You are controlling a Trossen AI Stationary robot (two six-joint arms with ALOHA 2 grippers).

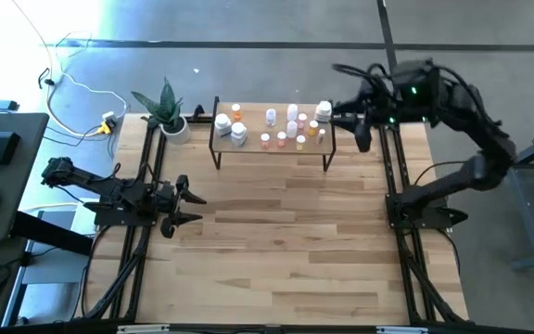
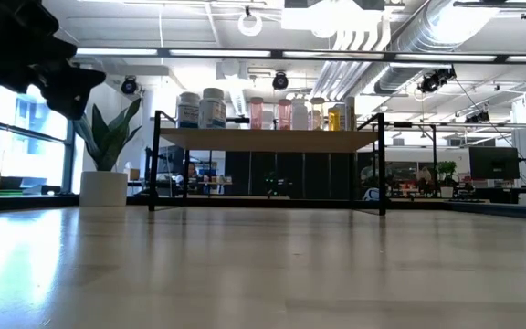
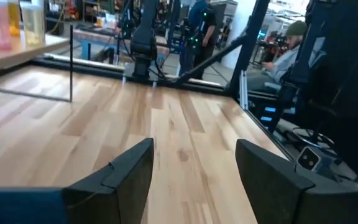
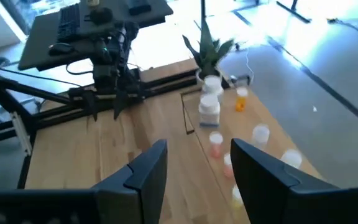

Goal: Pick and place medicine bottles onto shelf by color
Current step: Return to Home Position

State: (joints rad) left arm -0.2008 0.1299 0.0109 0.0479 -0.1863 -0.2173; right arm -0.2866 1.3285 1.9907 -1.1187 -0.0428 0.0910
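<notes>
Worktop (image 1: pixel 276 241) of pale wood planks, seen from above, with a dark robot arm at each side and black frame rails (image 1: pixel 395 172) running along both flanks. At its far edge stands the shelf (image 1: pixel 253 119), a low light-wood board on thin black legs. A potted plant (image 1: pixel 167 111) sits just beside the shelf's left end.

All the medicine bottles (image 1: pixel 292 115) that can be seen stand upright on the shelf; none shows on the worktop. Larger white ones sit at the shelf's left end and pinkish ones across the middle. A white one stands with small orange ones at the right end. An orange one also shows among the whites at the left, so the colour grouping looks rough rather than strict. The placing appears finished, and what is left seems to be parking the arms.

The right gripper (image 1: pixel 355 128) hangs raised just beside the shelf's right end, its fingers (image 4: pixel 148 168) partly open and empty. Drawing it away calls for care, since bottles stand close to that end and to the board's edges. The left gripper (image 1: pixel 196 208) rests low at the worktop's left side, well apart from the shelf. Its fingers (image 3: pixel 129 171) are about half open with nothing between them. The broad stretch of worktop in front of the shelf gives free room to move.
</notes>
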